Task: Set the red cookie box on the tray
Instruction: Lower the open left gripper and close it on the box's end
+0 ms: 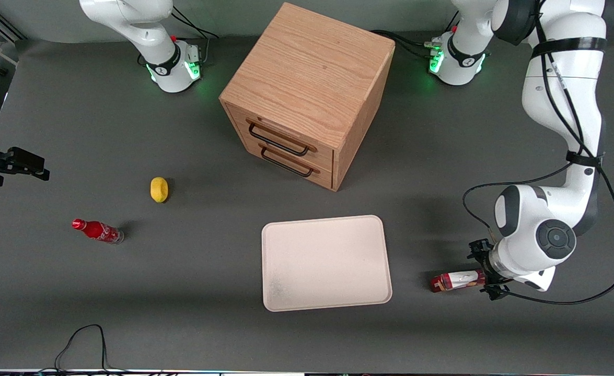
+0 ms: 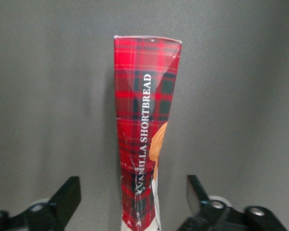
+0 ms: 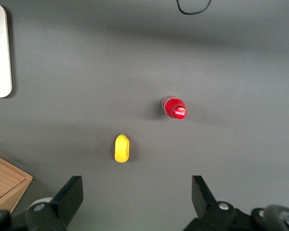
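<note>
Front view: the tray [image 1: 326,263] lies flat on the dark table [image 1: 181,292], in the lower middle of the frame, with nothing on it. The box [image 1: 457,281] stands upright on the table at lower right, toward the working arm's end, near the tray but apart from it. The gripper [image 1: 487,277] sits at the box's top end, well above the table. A wooden cabinet [image 1: 307,94] with two drawers stands at upper middle, farther from the camera than the tray. A lemon [image 1: 159,189] lies at middle left, and a soda bottle [image 1: 97,231] at lower left, both toward the parked arm's end.

Left wrist view: the box [image 2: 147,125] shows a red tartan face printed "VANILLA SHORTBREAD" and a tan cookie picture. It runs away from the camera between the two fingers [image 2: 62,199], which are spread wide with grey table showing on each side of the carton; neither touches it.

Right wrist view: the lemon [image 3: 122,148] lies at lower middle, the bottle [image 3: 175,107] stands near it at centre, a tray [image 3: 0,53] corner fills the upper left, and a cabinet [image 3: 7,180] corner the lower left.
</note>
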`<state>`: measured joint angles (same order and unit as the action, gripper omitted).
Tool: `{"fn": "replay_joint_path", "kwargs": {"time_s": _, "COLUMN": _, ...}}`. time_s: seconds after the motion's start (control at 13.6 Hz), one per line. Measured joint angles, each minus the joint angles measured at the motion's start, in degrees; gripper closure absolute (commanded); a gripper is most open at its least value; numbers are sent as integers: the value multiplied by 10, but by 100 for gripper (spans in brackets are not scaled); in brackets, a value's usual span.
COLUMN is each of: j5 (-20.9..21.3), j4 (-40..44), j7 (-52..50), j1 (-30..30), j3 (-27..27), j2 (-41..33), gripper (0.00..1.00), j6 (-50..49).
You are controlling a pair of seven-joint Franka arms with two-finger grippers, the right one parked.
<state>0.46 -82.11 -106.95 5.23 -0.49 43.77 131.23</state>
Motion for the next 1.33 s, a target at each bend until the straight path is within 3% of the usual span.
{"fn": "replay_joint_path", "kwargs": {"time_s": 0.07, "j5": 0, "j4": 0, "j7": 0, "j1": 0, "j3": 0, "j2": 0, "gripper": 81, "j6": 0}}
{"fn": "replay_joint_path", "kwargs": {"time_s": 0.22, "j5": 0, "j4": 0, "j7": 0, "j1": 0, "j3": 0, "j2": 0, "gripper": 98, "j6": 0}}
{"fn": "replay_joint_path", "kwargs": {"time_s": 1.03, "j5": 5, "j4": 10, "j7": 5, "j1": -1, "j3": 1, "j2": -6, "gripper": 100, "j6": -7}}
{"fn": "replay_joint_path", "kwargs": {"time_s": 1.33, "j5": 5, "j4": 64, "j7": 6, "j1": -1, "j3": 1, "j2": -58, "gripper": 100, "j6": -130}}
